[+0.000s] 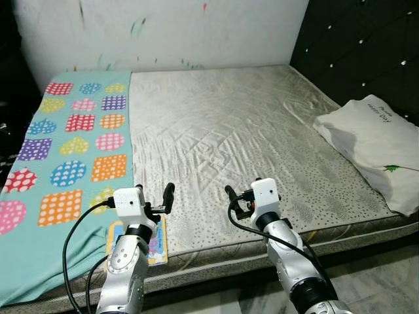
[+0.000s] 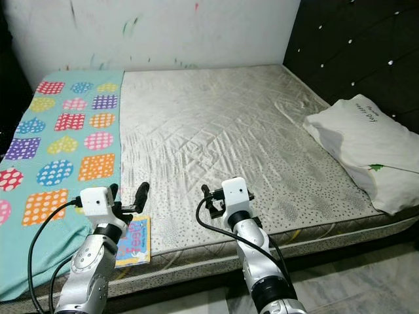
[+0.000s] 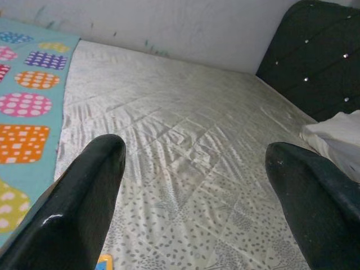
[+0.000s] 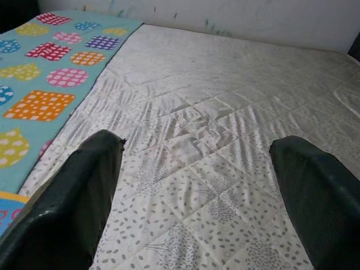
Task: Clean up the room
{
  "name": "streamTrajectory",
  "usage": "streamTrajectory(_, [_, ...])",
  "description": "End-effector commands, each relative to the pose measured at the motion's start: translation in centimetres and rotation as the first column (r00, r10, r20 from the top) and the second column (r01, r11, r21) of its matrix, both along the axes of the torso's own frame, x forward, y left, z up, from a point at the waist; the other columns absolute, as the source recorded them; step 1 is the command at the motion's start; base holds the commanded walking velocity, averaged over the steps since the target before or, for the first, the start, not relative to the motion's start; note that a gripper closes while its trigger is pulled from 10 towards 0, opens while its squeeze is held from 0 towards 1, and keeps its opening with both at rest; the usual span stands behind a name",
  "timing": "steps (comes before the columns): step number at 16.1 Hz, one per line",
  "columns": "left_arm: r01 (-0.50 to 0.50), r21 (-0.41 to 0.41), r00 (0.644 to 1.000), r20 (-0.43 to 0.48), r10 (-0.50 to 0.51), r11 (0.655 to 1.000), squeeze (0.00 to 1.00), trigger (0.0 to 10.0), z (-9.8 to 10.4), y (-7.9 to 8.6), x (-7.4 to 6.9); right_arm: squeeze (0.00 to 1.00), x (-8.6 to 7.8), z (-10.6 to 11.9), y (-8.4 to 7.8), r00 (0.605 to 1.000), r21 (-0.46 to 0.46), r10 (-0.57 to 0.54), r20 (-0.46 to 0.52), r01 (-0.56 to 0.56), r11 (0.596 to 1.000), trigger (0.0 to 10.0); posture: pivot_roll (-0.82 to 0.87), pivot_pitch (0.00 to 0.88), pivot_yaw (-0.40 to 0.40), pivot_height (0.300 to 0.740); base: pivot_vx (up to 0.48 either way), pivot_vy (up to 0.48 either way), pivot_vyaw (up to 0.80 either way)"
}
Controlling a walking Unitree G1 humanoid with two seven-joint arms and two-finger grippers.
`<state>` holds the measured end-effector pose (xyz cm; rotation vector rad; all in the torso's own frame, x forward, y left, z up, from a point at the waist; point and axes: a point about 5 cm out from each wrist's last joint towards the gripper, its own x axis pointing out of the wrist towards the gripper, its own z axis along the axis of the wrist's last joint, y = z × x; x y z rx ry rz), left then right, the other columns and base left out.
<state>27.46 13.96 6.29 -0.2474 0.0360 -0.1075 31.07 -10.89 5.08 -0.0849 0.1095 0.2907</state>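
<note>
A bare grey quilted mattress (image 1: pixel 229 131) lies before me. A teal sheet (image 1: pixel 65 157) with coloured dotted patches covers its left strip. A white pillow (image 1: pixel 376 144) rests at the right edge. A small colourful booklet (image 1: pixel 156 245) lies on the front edge, just under my left arm. My left gripper (image 3: pixel 194 152) hovers open above the front of the mattress beside the sheet's edge, with nothing between its fingers. A few hand's widths to its right, my right gripper (image 4: pixel 197 143) is also open and empty, at the same height over the front edge.
A black tufted headboard (image 1: pixel 366 46) stands along the right side. A white wall with paint scribbles (image 1: pixel 163 33) backs the bed. Grey tiled floor (image 1: pixel 386 288) shows at the lower right, below the mattress edge. Black cables hang from both arms.
</note>
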Motion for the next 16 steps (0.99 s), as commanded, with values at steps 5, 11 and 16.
streamTrajectory(5, [0.002,-0.008,1.0,0.0,-0.002,1.0,0.0,10.0,0.04,-0.19,0.08,0.0,0.23,0.31,-0.23,1.0,0.0,-0.001,0.008,0.001,1.0,10.0,-0.06,0.0,-0.027,0.74,0.0,0.127,0.0])
streamTrajectory(11, [-0.002,-0.011,1.0,-0.002,0.002,1.0,0.0,10.0,0.0,-0.24,0.07,0.0,0.2,0.23,-0.32,1.0,-0.004,0.0,0.004,0.0,1.0,10.0,-0.06,0.0,-0.028,0.74,0.0,0.48,0.0])
streamTrajectory(16, [-0.015,-0.009,1.0,-0.014,0.015,1.0,0.0,10.0,-0.19,-0.16,0.03,0.0,0.06,0.05,-0.41,1.0,-0.012,0.004,-0.001,-0.004,1.0,10.0,-0.06,0.0,-0.028,0.74,0.0,0.465,0.0])
